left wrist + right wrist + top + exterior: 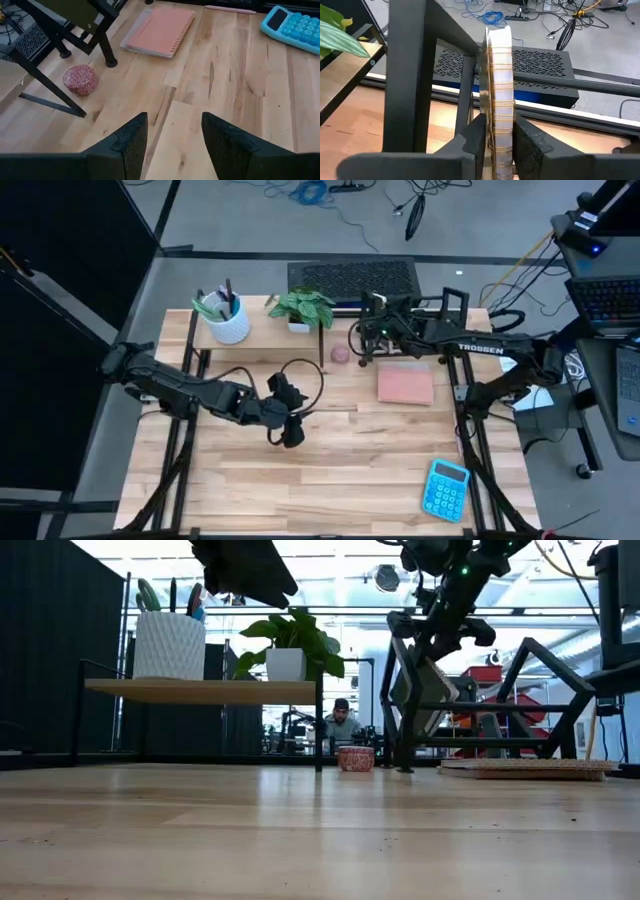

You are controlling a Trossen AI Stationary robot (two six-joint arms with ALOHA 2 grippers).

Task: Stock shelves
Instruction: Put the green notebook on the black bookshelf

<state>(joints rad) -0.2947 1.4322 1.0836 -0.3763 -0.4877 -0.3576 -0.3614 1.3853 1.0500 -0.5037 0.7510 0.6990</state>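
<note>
The pale-wood riser shelf (pixel 262 322) stands at the far left and carries a white pen pot (pixel 228 320) and a potted plant (pixel 305 308). The black wire rack (pixel 445 305) stands at the far right. My right gripper (pixel 499 145) is over the rack's left end, shut on an upright spiral-bound notebook (pixel 499 75) beside a black upright (pixel 407 75). My left gripper (pixel 175 135) hovers open over the table's middle (pixel 288 430) with nothing between its fingers. My right gripper pinches the notebook between its two fingers at the wire-bound edge (pixel 501 132). In the low view the fingers come from above, slanting down. The notebook (pixel 412 690) hangs below them on edge, slightly tilted, inside the rack's frame. Whether its lower end rests on anything, I cannot tell.
A pink spiral notebook (pixel 405 385) lies flat in front of the rack. A small speckled pink round object (pixel 340 355) sits between the two shelves. A blue calculator (pixel 447 488) lies at the near right. A person shows in the room beyond the table (pixel 342 720).
</note>
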